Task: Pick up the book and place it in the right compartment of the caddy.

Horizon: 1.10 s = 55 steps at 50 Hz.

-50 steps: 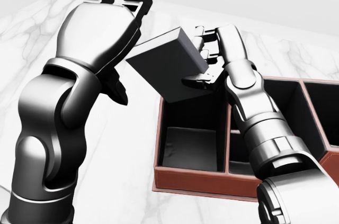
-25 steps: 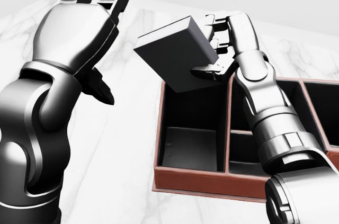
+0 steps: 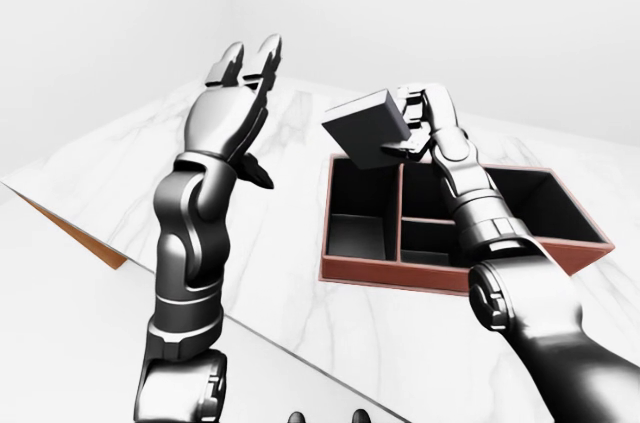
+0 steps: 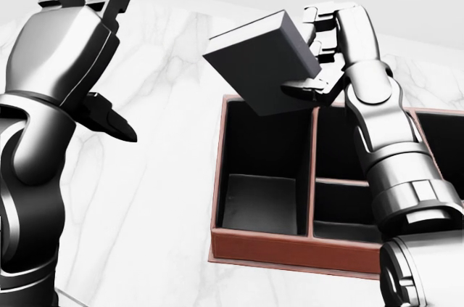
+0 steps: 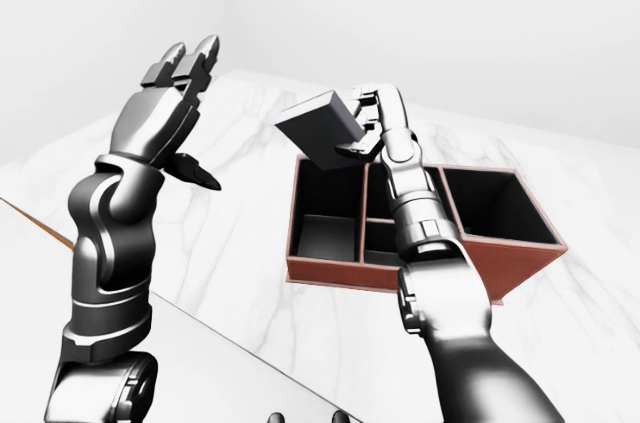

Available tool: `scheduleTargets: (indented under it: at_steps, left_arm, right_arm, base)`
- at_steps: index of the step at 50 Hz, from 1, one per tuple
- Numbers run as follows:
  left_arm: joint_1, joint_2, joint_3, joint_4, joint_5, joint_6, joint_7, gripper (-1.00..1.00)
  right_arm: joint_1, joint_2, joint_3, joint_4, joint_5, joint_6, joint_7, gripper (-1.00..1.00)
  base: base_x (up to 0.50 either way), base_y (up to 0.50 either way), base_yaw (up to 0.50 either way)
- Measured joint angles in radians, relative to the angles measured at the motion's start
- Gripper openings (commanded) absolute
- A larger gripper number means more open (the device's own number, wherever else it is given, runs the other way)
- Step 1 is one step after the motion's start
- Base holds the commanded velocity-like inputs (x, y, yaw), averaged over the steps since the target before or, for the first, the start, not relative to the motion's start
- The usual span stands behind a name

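Book [image 4: 261,66]: dark grey, tilted, held in the air above the top edge of the caddy's left compartment in the head view; clear of the worktop.
Right hand [image 4: 326,49]: fingers clamped on the book's right edge, thumb under, fingers over the top corner.
Left hand [image 3: 238,93]: raised, fingers straight and spread, nothing in it; well apart from the book, to its left in the left-eye view.
Caddy [image 3: 440,274]: red-brown walls, dark inside, sits flat on the worktop; left compartment, a narrow middle split in two, a larger right compartment. All show no contents.
Worktop [image 3: 290,273]: white marble, grey veining, with an orange-brown edge at left.
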Motion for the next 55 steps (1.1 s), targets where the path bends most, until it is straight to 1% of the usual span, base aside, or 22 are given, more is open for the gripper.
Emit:
scheduleTargets:
  at_steps: [6, 16, 22, 33, 42, 55]
  left_arm:
    - [0.027, 0.014, 0.02, 0.005, -0.083, 0.0, 0.025, 1.0]
    - [0.087, 0.017, 0.046, 0.015, -0.284, 0.0, 0.086, 1.0]
    - [0.132, 0.019, 0.052, 0.021, -0.382, 0.0, 0.12, 1.0]
    - [0.195, 0.018, 0.067, 0.047, -0.542, 0.0, 0.171, 1.0]
    - [0.234, 0.015, 0.072, 0.06, -0.633, 0.0, 0.224, 1.0]
    - [0.298, -0.005, 0.063, 0.083, -0.693, 0.0, 0.278, 1.0]
  right_arm:
    - [0.009, -0.017, -0.007, -0.02, 0.001, 0.001, 0.003, -1.0]
    - [0.03, -0.043, -0.02, -0.057, 0.006, 0.009, 0.006, -1.0]
    - [0.049, -0.06, -0.03, -0.093, 0.012, 0.025, 0.009, -1.0]
    - [0.078, -0.099, -0.054, -0.165, 0.029, 0.065, 0.014, -1.0]
    - [0.101, -0.133, -0.076, -0.218, 0.047, 0.095, 0.017, -1.0]
    - [0.121, -0.183, -0.104, -0.273, 0.07, 0.132, 0.021, -1.0]
  base:
    - [0.0, 0.0, 0.0]
    - [0.0, 0.0, 0.0]
    - [0.0, 0.0, 0.0]
    - [0.0, 0.0, 0.0]
    - [0.0, 0.0, 0.0]
    - [0.0, 0.0, 0.0]
